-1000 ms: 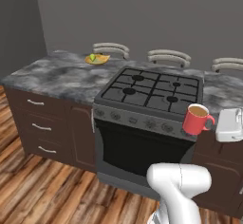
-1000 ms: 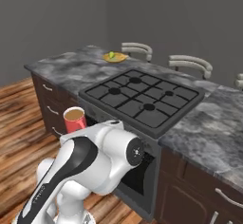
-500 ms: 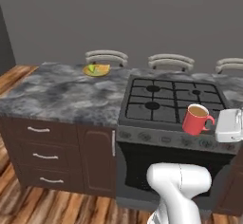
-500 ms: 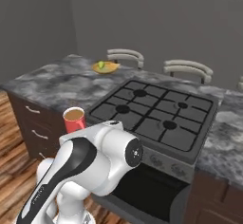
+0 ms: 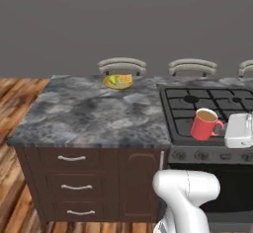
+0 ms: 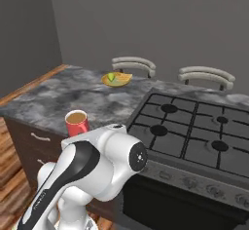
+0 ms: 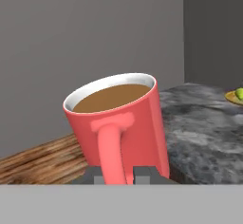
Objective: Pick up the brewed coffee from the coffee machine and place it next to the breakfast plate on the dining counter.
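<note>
- We are in the carrying step: the brewed coffee (image 7: pixel 118 126) is off the machine and rides in our gripper (image 7: pixel 119 175), whose two dark tips are pinched together on the mug's handle at the bottom middle of the hand view.
- In the left base view the mug (image 5: pixel 204 124) sits right of centre, held in front of the black cooktop (image 5: pixel 210 108), with the white hand just beside it at the right edge.
- In the right base view the mug (image 6: pixel 77 123) shows at centre left, just above the arm's white shoulder, with the dining counter (image 6: pixel 53 97) behind it.
- The cup leans a little in the hand view, and the coffee stands close to the rim, so we judge a spill possible if we swing fast.
- The breakfast plate (image 5: pixel 118 81) lies at the far edge of the dining counter, upper middle of the left base view, well apart from the mug; in the right base view it (image 6: pixel 116 79) is above centre, in front of a chair back.
- Next we must carry the mug across the marbled top toward the plate, keep it level, lower it onto bare stone just beside the plate without touching it, then let go.
</note>
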Robot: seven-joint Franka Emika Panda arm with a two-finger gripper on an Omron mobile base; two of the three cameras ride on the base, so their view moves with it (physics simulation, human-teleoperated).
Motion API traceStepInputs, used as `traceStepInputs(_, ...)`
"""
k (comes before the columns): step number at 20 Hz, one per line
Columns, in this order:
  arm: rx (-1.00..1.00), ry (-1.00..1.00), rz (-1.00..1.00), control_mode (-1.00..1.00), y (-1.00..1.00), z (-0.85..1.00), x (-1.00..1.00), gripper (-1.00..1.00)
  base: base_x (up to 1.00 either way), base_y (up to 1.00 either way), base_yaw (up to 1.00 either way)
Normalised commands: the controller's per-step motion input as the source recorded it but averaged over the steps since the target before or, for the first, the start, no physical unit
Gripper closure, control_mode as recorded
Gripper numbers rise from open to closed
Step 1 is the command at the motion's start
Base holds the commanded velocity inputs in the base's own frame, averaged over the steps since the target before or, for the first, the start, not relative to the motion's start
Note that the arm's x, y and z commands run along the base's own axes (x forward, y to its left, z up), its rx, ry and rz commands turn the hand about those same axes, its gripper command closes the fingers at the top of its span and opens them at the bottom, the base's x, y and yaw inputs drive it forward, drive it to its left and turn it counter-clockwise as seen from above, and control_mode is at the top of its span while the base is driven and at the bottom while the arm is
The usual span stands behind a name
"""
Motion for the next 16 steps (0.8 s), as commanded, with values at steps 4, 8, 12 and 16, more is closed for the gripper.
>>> traceStepInputs(4,0.0,0.0,0.0,1.0,0.0,0.0,0.0,1.0,0.39,1.0,-0.26)
traceStepInputs(8,0.0,0.0,0.0,1.0,0.0,0.0,0.0,1.0,-0.08,0.97,-0.18)
traceStepInputs(12,0.0,0.0,0.0,1.0,0.0,0.0,0.0,1.0,-0.09,1.0,-0.08)
traceStepInputs(16,0.0,0.0,0.0,1.0,0.0,0.0,0.0,1.0,0.0,1.0,-0.13)
